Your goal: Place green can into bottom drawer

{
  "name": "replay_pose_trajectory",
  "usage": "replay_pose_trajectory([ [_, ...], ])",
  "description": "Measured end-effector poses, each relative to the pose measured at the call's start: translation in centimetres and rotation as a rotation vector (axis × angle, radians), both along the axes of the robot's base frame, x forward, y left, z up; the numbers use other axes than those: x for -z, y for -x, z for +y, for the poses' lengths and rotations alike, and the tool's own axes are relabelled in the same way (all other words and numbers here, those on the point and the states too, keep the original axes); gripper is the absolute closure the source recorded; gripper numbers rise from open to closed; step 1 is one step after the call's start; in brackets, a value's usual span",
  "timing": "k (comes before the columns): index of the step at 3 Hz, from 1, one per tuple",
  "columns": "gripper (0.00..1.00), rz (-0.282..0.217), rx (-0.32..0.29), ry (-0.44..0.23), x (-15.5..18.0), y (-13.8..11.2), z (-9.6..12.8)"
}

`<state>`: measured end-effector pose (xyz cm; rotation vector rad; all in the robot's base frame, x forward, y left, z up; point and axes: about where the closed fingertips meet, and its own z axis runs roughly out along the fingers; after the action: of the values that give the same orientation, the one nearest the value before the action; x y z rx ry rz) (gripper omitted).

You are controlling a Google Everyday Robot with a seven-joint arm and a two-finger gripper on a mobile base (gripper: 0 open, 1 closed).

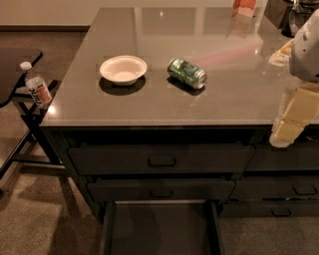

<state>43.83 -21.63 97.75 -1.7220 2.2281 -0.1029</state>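
Observation:
The green can [187, 73] lies on its side on the grey countertop [224, 99], right of the middle, with its silver end facing right and forward. The bottom drawer [159, 231] of the left column is pulled out below the counter, its flat dark floor bare. My gripper [284, 134] hangs at the right edge of the view, over the counter's front right edge, well to the right of the can and apart from it. It holds nothing that I can see.
A white bowl [123, 69] sits on the counter left of the can. Two handled drawer fronts [162, 160] are closed above the open drawer. A clear bottle with an orange label [37, 89] stands on a dark stand at left. An orange-and-white object [244, 7] is at the counter's far edge.

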Motion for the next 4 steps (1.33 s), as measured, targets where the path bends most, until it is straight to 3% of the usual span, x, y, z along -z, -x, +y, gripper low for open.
replay_pose_trajectory([
  [1, 0.00, -0.024, -0.010, 0.006, -0.5, -0.7, 0.5],
  [2, 0.00, -0.040, -0.032, -0.044, -0.8, -3.5, 2.1],
  [4, 0.00, -0.147, -0.101, -0.273, -1.6, -10.0, 4.9],
])
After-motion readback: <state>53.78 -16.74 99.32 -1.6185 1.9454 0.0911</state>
